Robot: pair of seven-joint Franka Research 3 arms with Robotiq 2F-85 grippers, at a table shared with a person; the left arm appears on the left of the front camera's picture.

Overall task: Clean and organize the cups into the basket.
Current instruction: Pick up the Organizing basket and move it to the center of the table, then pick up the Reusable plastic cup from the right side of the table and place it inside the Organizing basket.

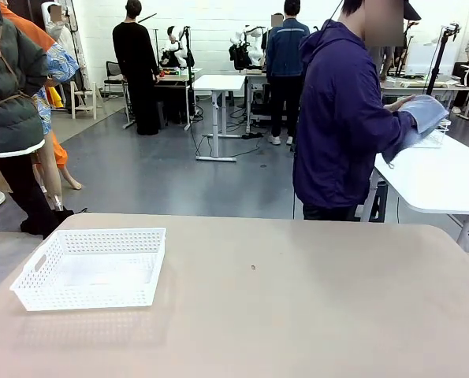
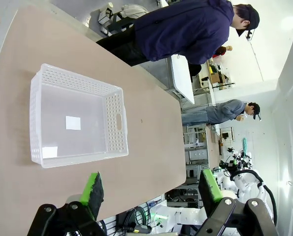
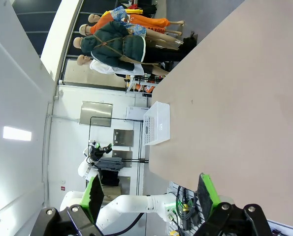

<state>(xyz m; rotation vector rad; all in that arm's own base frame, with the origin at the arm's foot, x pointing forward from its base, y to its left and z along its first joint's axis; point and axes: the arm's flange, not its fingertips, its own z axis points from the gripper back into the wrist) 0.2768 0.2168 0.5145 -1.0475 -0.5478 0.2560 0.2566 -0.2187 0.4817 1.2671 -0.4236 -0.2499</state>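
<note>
**A:** Basket [image 1: 100,240], where is it?

**B:** On the tan table [image 1: 297,315], at about eight o'clock in the front view. It sits upright, with a white label [image 2: 73,123] on its floor.

**A:** And the claws?

**B:** The left gripper [image 2: 151,187] hangs above the table, its fingers spread wide and empty, with the basket at its eleven o'clock. The right gripper [image 3: 151,191] is spread wide and empty too.

**A:** The person?

**B:** The person [image 1: 340,118] is at one o'clock, past the far edge, with both hands on something pale blue [image 1: 423,114].

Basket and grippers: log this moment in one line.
white lattice plastic basket: empty, on tan table | left gripper: open | right gripper: open | person: far side, holding pale blue cloth
</note>
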